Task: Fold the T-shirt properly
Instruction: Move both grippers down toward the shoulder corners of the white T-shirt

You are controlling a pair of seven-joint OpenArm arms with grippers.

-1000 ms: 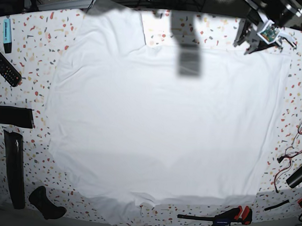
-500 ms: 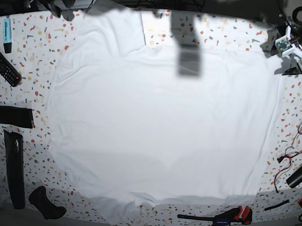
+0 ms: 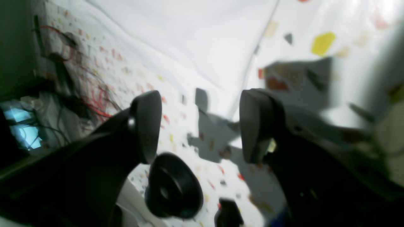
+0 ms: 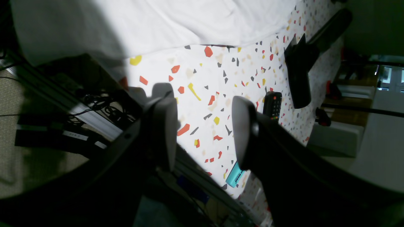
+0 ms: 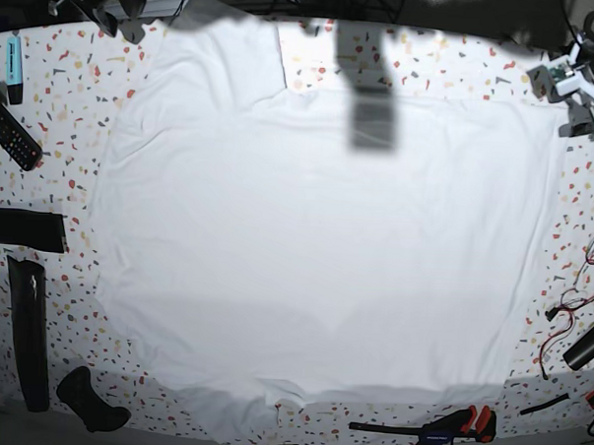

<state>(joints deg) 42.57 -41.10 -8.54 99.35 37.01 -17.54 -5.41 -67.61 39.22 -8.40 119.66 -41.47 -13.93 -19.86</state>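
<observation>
The white T-shirt (image 5: pixel 316 233) lies spread flat over most of the speckled table, with one sleeve at the far left (image 5: pixel 221 52). My left gripper (image 5: pixel 577 97) is open and empty, hovering over bare tabletop just off the shirt's far right corner. In the left wrist view its jaws stand wide apart (image 3: pixel 200 126), with the shirt's edge (image 3: pixel 195 41) beyond them. My right gripper (image 5: pixel 114 3) is at the table's far left edge. In the right wrist view it is open and empty (image 4: pixel 203 129), with the shirt's edge (image 4: pixel 173 22) a little way off.
A black remote (image 5: pixel 10 131) and a teal marker (image 5: pixel 14 67) lie at the left edge, with black strips (image 5: pixel 28 334) and a black handle (image 5: pixel 87 399) below them. Red wires (image 5: pixel 591 265) lie at the right edge. A clamp (image 5: pixel 451 426) lies at the front.
My left gripper has moved right along the shirt's far edge, to its far right corner. My right arm has come into view at the far left and then stayed.
</observation>
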